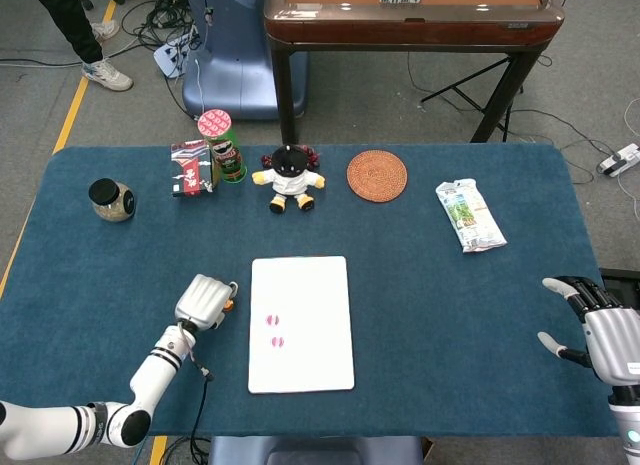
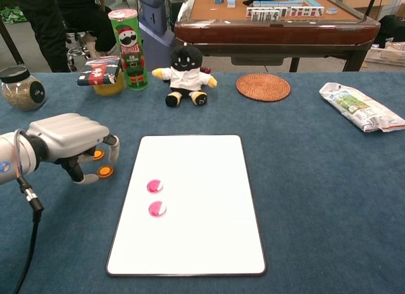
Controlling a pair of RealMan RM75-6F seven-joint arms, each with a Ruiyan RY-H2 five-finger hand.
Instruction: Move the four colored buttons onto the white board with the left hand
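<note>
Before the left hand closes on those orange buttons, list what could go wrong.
1. Two orange buttons lie close together under the left hand; its fingers may nudge one away while taking the other.
2. The hand hides part of the farther button, so the grasp is hard to judge.
3. Carrying one to the white board could knock the two pink buttons already there.
</note>
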